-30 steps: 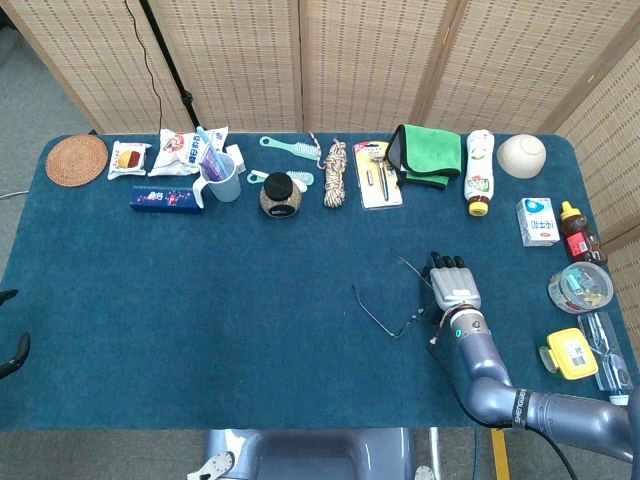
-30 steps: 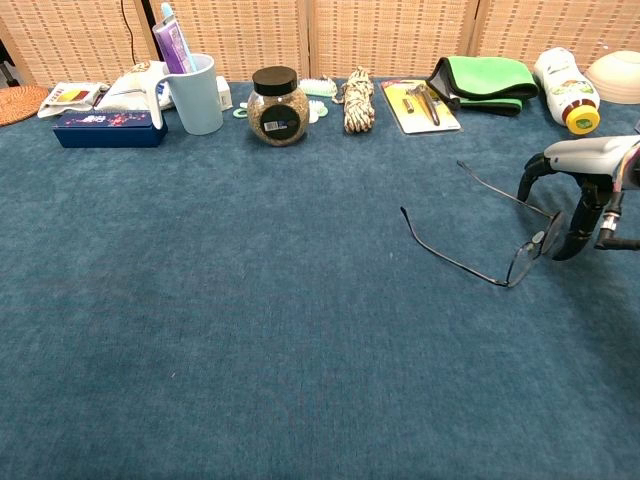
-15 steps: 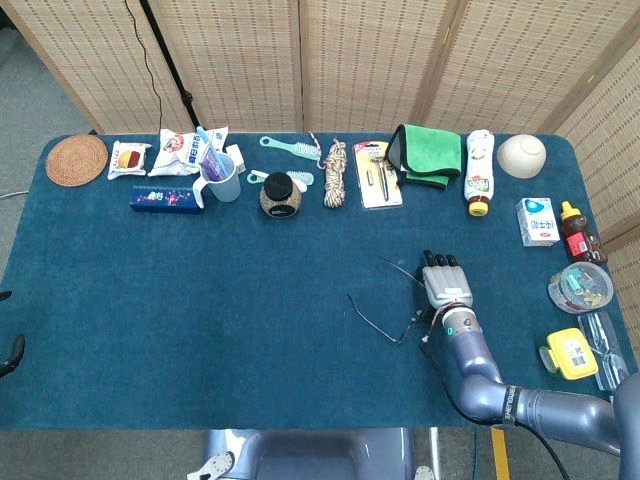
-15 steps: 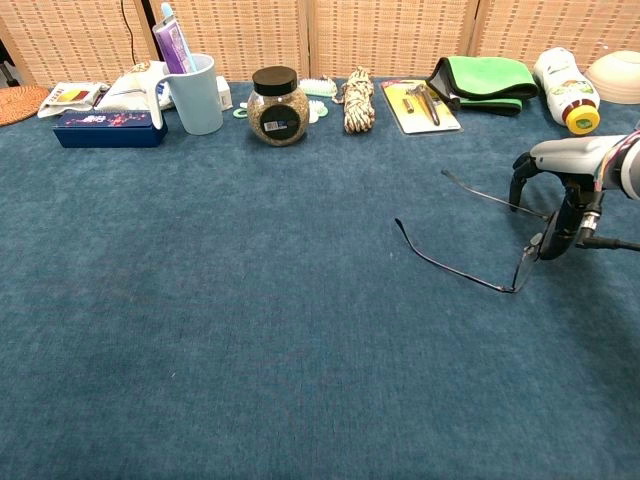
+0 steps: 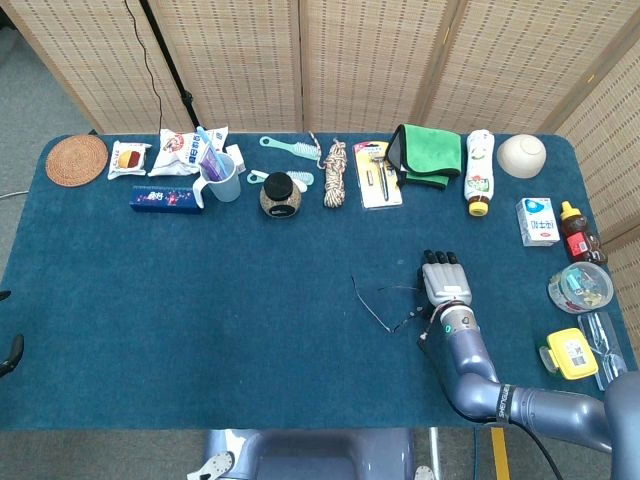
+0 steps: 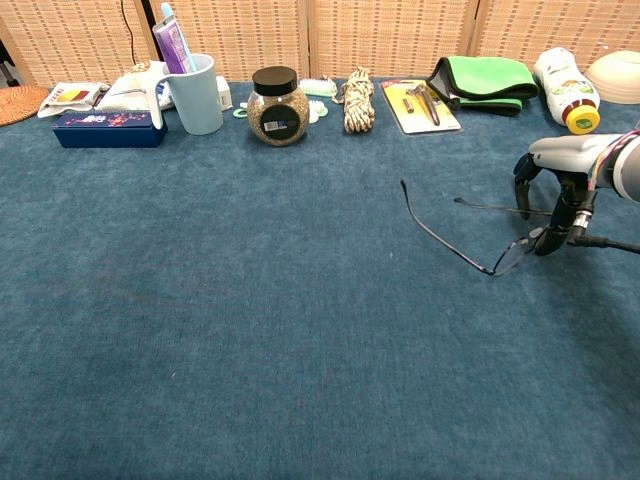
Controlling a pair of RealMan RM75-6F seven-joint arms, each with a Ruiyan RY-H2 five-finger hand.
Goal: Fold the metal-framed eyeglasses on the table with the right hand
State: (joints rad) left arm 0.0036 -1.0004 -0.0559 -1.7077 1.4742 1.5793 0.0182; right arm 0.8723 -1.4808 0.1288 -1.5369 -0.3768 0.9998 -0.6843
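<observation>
The thin metal-framed eyeglasses (image 5: 388, 303) (image 6: 470, 236) lie right of the table's middle. One temple stretches out to the left; the other points left across the frame at a flatter angle. My right hand (image 5: 444, 284) (image 6: 556, 189) arches over the lens end of the frame, fingers curled down, and pinches it at the right-hand lens. The lenses are partly hidden by the fingers. A dark piece at the left edge of the head view may be my left hand (image 5: 8, 352); its fingers cannot be made out.
Along the back stand a cup (image 5: 222, 178), a jar (image 6: 277, 106), a rope bundle (image 6: 357, 100), a green cloth (image 6: 483, 80) and a bottle (image 6: 567, 90). Boxes, a honey bottle (image 5: 579, 231) and containers crowd the right edge.
The right hand has shifted slightly toward the back of the table with the glasses. The far temple has swung inward and the near temple now points further back.
</observation>
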